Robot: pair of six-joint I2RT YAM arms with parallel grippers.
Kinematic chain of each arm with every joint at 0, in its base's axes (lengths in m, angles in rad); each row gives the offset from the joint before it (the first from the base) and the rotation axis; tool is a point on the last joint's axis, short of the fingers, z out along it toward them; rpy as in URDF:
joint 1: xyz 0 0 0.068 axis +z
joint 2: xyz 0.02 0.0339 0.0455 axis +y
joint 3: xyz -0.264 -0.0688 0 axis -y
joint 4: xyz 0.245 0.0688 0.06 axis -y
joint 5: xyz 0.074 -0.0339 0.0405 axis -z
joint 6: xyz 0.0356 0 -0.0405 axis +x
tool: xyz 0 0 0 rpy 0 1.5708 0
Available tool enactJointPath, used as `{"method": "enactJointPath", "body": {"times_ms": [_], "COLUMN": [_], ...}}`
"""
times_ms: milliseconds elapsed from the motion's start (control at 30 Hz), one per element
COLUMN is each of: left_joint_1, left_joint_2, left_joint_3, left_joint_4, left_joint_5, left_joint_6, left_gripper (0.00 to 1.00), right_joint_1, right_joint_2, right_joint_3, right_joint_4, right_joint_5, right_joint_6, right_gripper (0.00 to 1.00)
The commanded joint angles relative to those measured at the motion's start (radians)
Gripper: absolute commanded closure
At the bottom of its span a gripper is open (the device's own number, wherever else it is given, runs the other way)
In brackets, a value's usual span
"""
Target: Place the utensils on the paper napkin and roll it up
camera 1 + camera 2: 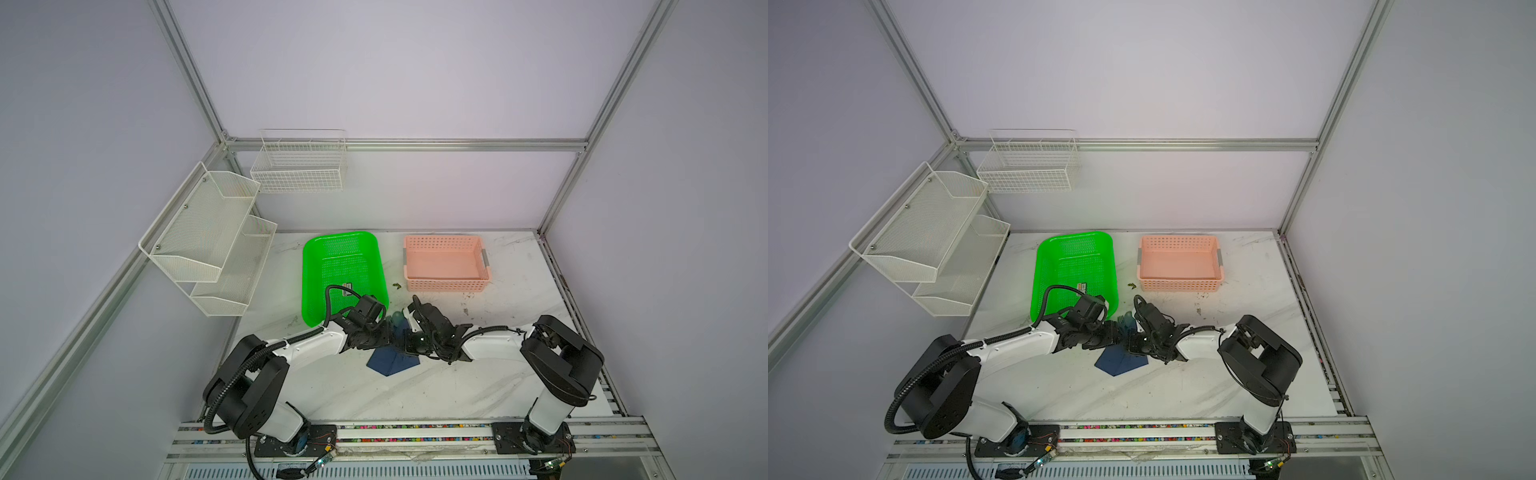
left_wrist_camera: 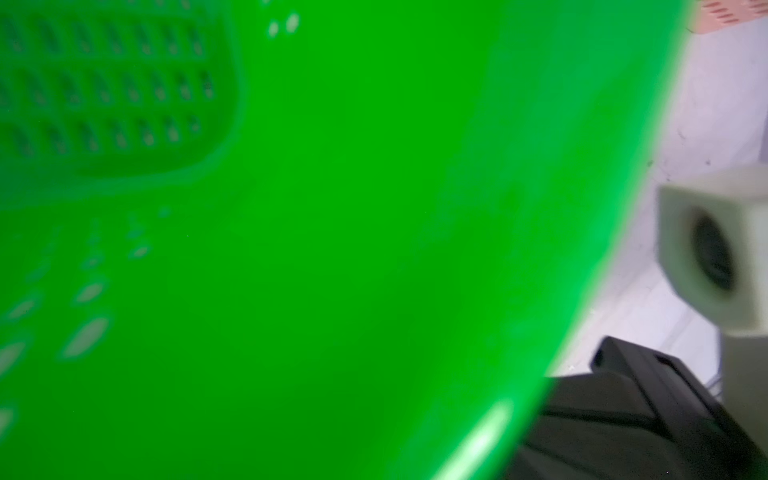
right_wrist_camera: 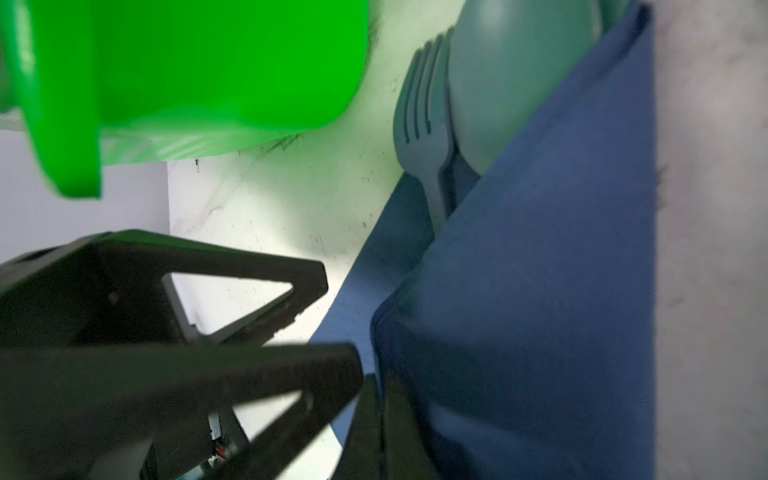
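Observation:
The navy paper napkin lies mid-table under both grippers. In the right wrist view the napkin is folded over the teal utensils; only the fork head and the spoon bowl stick out. The spoon shows beside the green basket in a top view. My right gripper is shut on the napkin's folded edge. Just beside that fold my left gripper is open, with nothing between its fingers. The left wrist view does not show its own jaws.
A green basket stands right behind the left gripper, with a small black card inside. A pink basket sits at the back right. White wire racks hang on the left wall.

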Motion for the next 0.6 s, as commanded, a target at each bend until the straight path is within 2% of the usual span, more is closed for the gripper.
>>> {"method": "enactJointPath", "body": {"times_ms": [0, 167, 300, 400, 467, 567], "left_joint_1": [0.077, 0.218, 0.369, 0.438, 0.425, 0.312], "left_joint_2": [-0.048, -0.144, -0.204, -0.233, -0.263, -0.319], "left_joint_3": [0.068, 0.023, -0.008, 0.001, 0.024, 0.058], "left_joint_4": [-0.064, -0.066, -0.073, -0.093, -0.095, -0.093], "left_joint_5": [-0.062, -0.052, -0.033, -0.003, 0.033, -0.034], "left_joint_6": [0.050, 0.070, 0.101, 0.118, 0.142, 0.138], "left_gripper": [0.43, 0.43, 0.42, 0.42, 0.42, 0.42], "right_joint_1": [0.007, 0.006, 0.007, 0.007, 0.006, 0.006], "right_joint_2": [-0.043, -0.067, -0.074, -0.073, -0.072, -0.057], "right_joint_3": [-0.020, -0.030, -0.033, -0.035, -0.037, -0.040], "right_joint_4": [0.021, 0.008, 0.006, 0.006, 0.009, 0.023], "right_joint_5": [0.022, 0.033, 0.035, 0.034, 0.035, 0.029], "right_joint_6": [0.011, 0.009, 0.006, 0.005, 0.005, 0.011], "right_gripper": [1.00, 1.00, 1.00, 1.00, 1.00, 1.00]}}
